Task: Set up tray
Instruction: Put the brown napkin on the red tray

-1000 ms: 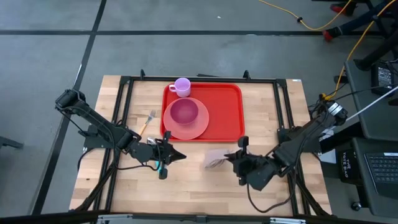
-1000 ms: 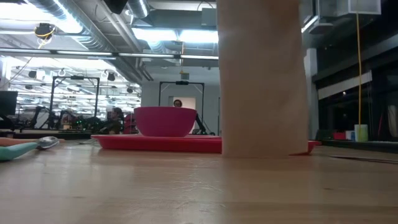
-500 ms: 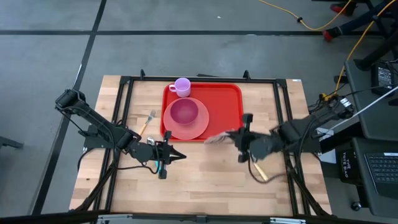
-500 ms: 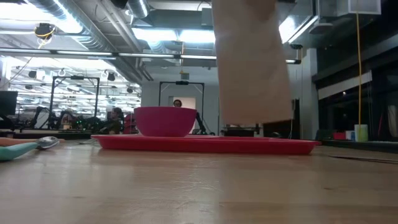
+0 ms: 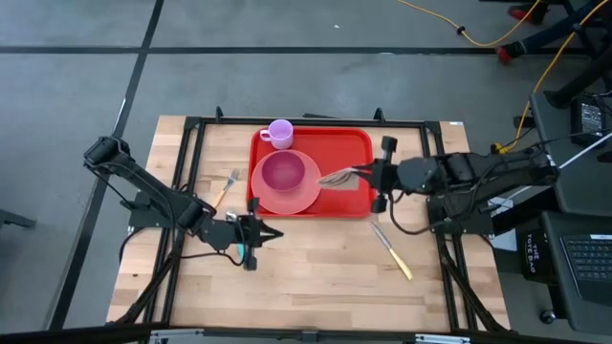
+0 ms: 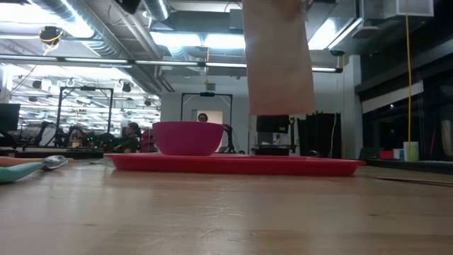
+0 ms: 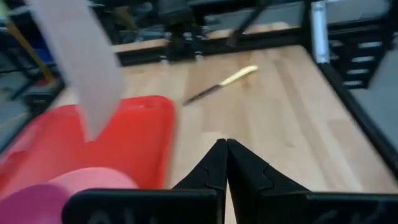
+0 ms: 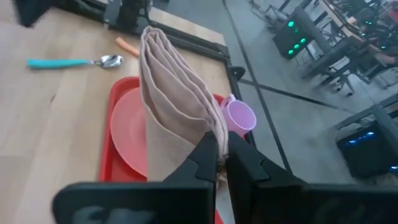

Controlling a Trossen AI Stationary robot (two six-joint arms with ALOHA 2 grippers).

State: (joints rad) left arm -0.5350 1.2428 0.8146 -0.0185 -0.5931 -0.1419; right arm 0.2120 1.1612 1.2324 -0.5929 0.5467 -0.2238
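The red tray lies at the far middle of the wooden surface. The right hand pinches a folded beige napkin above the tray's right half, beside the pink plate and bowl. The left hand, fingers pressed together, rests near the tray's near-left corner.

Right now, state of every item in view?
tray: flat on table, holding plate, bowl and cup
plate: on tray, bowl on it
bowl: upright
cup: upright, tray's far corner
napkin: folded, lifted above tray, held by right gripper
knife: on table
left gripper: fingers closed, empty
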